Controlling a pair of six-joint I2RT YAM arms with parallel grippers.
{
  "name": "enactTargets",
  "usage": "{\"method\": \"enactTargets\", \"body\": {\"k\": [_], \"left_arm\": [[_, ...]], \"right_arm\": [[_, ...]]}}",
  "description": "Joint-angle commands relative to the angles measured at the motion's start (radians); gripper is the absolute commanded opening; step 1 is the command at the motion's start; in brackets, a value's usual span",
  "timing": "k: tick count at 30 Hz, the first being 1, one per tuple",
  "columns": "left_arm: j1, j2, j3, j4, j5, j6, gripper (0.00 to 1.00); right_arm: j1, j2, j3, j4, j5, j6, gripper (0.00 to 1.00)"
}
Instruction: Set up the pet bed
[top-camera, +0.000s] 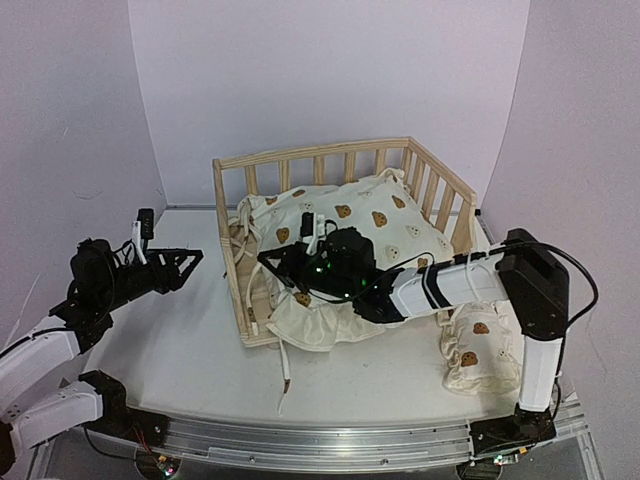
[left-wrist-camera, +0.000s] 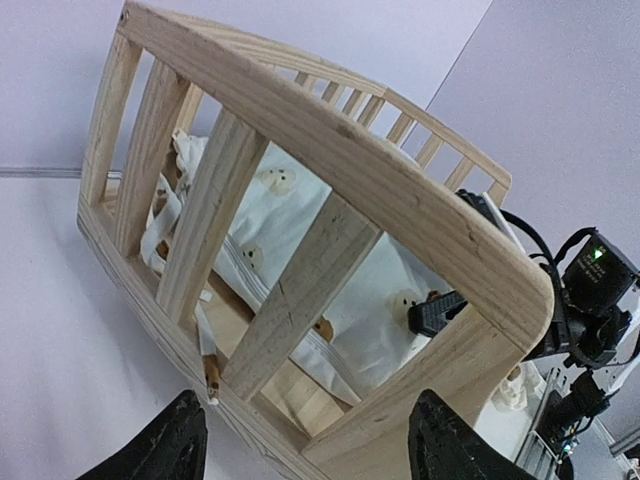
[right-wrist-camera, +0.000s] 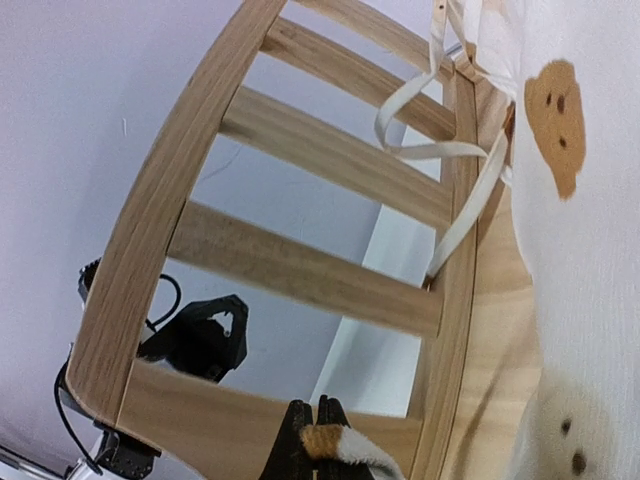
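The pet bed (top-camera: 320, 153) stands toward the far edge of the tabletop (top-camera: 180, 340), about midway between the left and right edges, with its open side facing the near edge. A bear-print cushion (top-camera: 375, 225) fills it and sags out over that open side.

From above, the right claw (top-camera: 272, 262) is hard to read against the dark arm. Its own wrist view shows it pinched narrow on a scrap of the cushion's tan and white fabric, just inside the bed's left rail. That view also shows a cream tie (right-wrist-camera: 425, 150) looped against the slats.

The left claw (top-camera: 188, 262) hovers on the left-edge side of the bed, apart from it. Its wrist view shows the fingers (left-wrist-camera: 165, 445) spread wide and holding nothing, with the left rail standing between the two claws.

A small pillow (top-camera: 478, 355) lies by the near right corner, partly behind the right arm.
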Motion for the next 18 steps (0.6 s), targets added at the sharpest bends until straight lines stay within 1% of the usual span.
{"method": "enactTargets", "body": {"k": [1,3,6,8,11,12,15,18], "left_arm": [[0.059,0.022,-0.005,0.178,0.079,0.063,0.68],[0.064,0.081,0.016,0.204,0.140,0.079,0.65],[0.066,0.160,0.058,0.239,0.183,0.086,0.59],[0.066,0.197,0.061,0.296,0.223,0.082,0.55],[0.066,0.250,0.040,0.374,0.266,0.090,0.50],[0.065,0.268,0.030,0.394,0.264,0.092,0.49],[0.064,0.334,0.013,0.456,0.251,0.098,0.40],[0.054,0.406,0.027,0.494,0.293,0.119,0.39]], "right_arm": [[-0.022,0.072,0.104,0.156,0.065,-0.054,0.00],[-0.022,0.104,0.139,0.157,0.084,-0.081,0.00],[-0.022,0.155,0.200,0.159,0.089,-0.078,0.00],[-0.021,0.188,0.242,0.166,0.090,-0.074,0.00],[-0.021,0.224,0.298,0.170,0.082,-0.072,0.00],[-0.021,0.236,0.317,0.168,0.067,-0.064,0.00],[-0.020,0.270,0.364,0.151,0.000,-0.032,0.00],[-0.014,0.294,0.376,0.142,-0.063,0.025,0.00]]}}
